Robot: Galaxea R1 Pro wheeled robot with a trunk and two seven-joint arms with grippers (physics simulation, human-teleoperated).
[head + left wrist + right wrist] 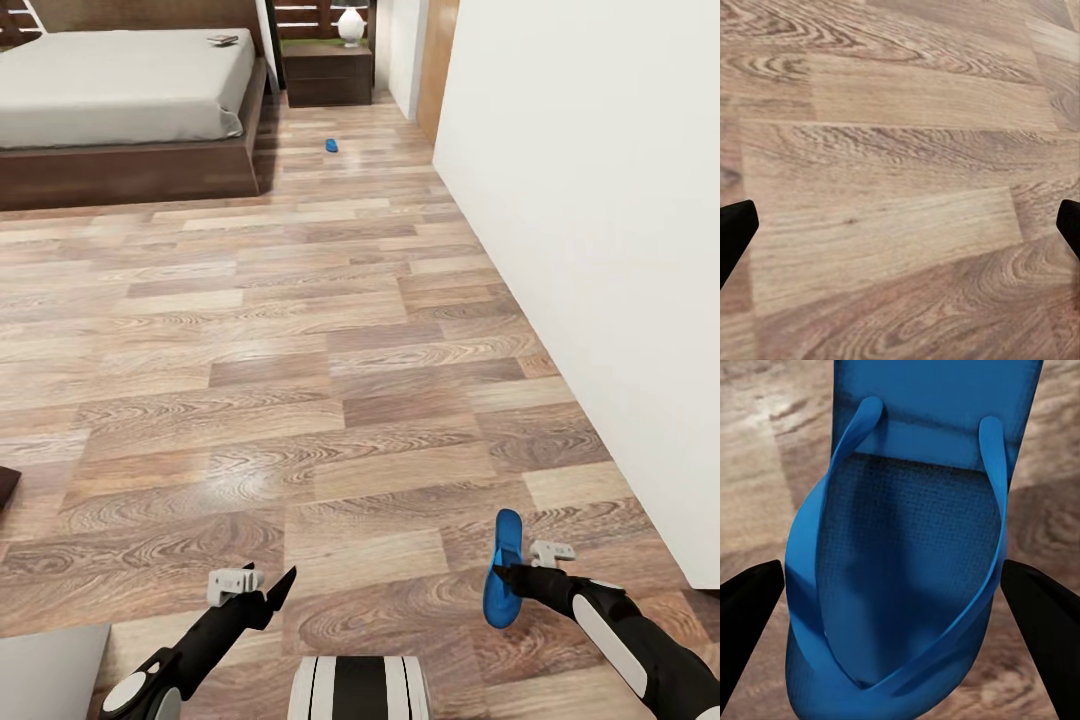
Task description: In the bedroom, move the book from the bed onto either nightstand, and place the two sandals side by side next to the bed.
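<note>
So progress check, as far as I can judge: not much is finished yet. The right gripper (503, 574) has one blue sandal (503, 566) off the floor, held up on edge low at the right of the head view. In the right wrist view that sandal (900, 547) sits between the two dark fingers (746, 615), strap side facing the camera, and the jaws look pinched on its edges, though the actual contact points are hard to make out.

The other sandal (331, 145) is way off down the room, lying on the wood floor (300, 330) off the side of the bed (120, 95), well apart from the one being carried. So the pair isn't side by side yet, and the robot is a long way from the bed.

The book (222, 40) is a small dark thing on the mattress up near the headboard, so that part looks untouched. The nightstand (330, 72) is just beside the bed with a lamp (350, 25) on top.

The left gripper (262, 590) is empty, jaws spread wide over bare floor (900, 180)

Left to do: carry this sandal over, line it up with the other one, then move the book
</note>
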